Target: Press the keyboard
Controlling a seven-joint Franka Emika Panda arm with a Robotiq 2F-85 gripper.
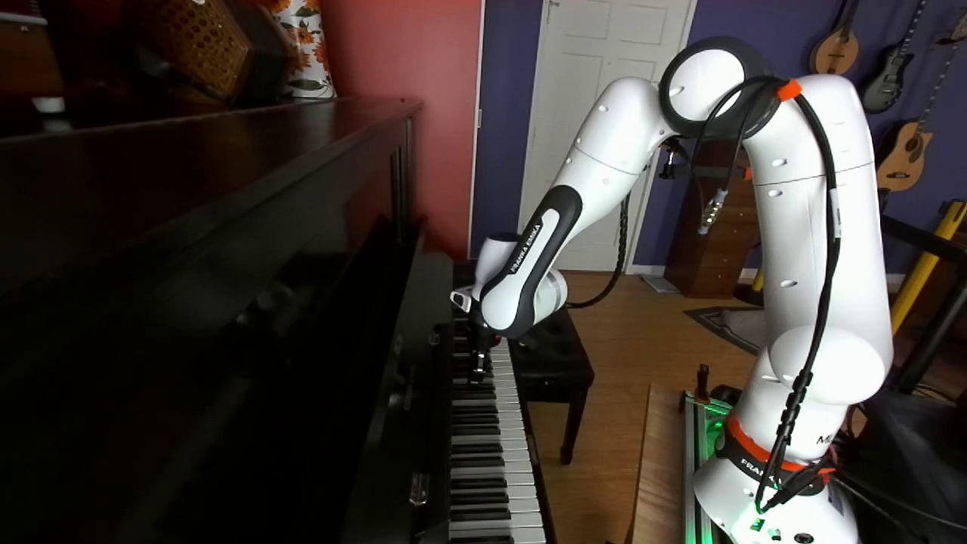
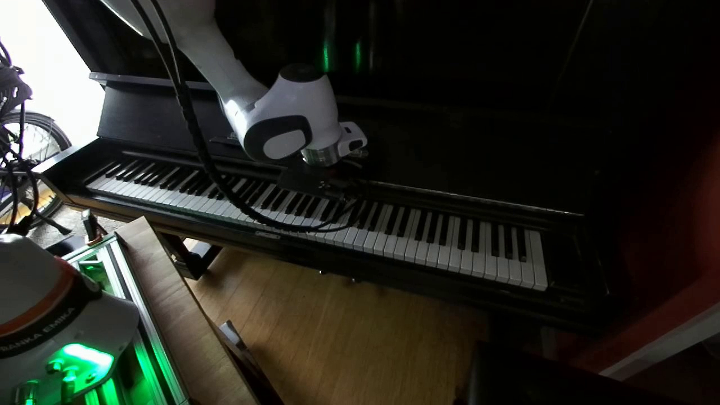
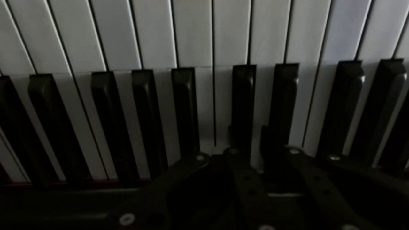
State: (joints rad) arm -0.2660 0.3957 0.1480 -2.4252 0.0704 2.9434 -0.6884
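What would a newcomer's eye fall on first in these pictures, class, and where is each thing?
The white robot arm probably comes first, arching from the right of an exterior view towards the dark piano on the left. Next is the keyboard, a long black and white row slanting across an exterior view. In the wrist view, dark fingers reach in from the bottom edge.

In an exterior view, the gripper points down over the keyboard, any contact hard to tell.
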